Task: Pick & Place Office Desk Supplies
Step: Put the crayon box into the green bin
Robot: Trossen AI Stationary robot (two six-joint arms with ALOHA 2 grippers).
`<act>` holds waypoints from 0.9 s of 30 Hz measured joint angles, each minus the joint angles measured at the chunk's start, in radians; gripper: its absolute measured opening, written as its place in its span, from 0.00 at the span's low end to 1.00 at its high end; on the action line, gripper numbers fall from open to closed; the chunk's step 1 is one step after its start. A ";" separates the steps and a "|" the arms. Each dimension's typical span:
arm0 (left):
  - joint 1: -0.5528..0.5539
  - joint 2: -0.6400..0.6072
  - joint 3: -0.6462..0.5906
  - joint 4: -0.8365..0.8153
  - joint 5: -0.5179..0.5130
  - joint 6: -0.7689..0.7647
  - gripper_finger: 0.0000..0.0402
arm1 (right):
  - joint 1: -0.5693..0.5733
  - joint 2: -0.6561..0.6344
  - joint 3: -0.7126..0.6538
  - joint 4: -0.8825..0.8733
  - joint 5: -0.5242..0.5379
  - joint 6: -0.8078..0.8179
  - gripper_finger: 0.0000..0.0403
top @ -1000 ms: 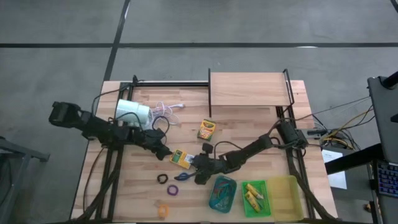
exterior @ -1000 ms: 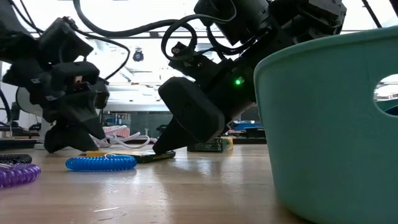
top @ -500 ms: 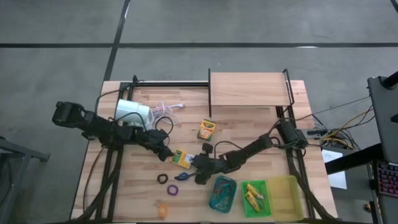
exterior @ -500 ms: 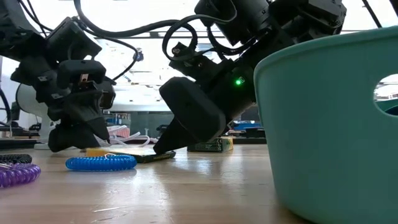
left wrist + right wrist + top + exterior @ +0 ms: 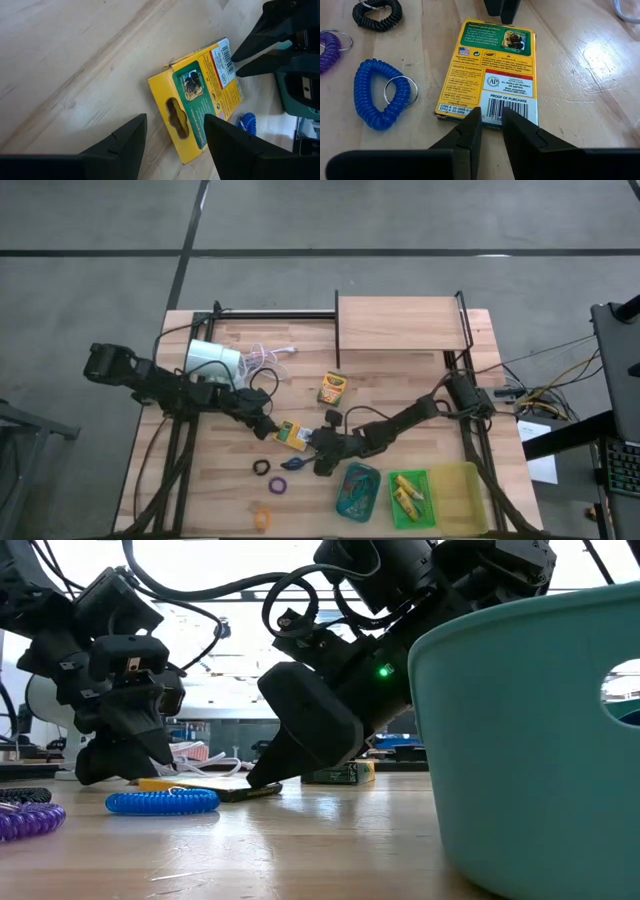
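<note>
While your left gripper (image 5: 174, 131) gapes at one crayon box (image 5: 490, 70) end, your right gripper (image 5: 491, 121) sits narrowly parted over the opposite edge.

Left hand (image 5: 172, 134) open, right hand (image 5: 491, 131) narrow.

The left gripper (image 5: 264, 427) sits nearer the crayon box (image 5: 291, 436) than a second ago. Its open fingers now face the box's end.
</note>
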 joint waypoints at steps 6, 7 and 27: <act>0.000 0.000 0.000 0.003 0.000 0.000 0.52 | 0.000 0.000 0.000 -0.001 -0.007 0.000 0.19; -0.001 0.000 0.000 0.003 0.000 0.000 0.52 | 0.000 0.000 0.000 -0.001 -0.008 0.000 0.19; 0.000 0.001 -0.001 0.015 0.014 -0.015 0.51 | 0.000 0.000 0.000 -0.003 -0.013 0.000 0.17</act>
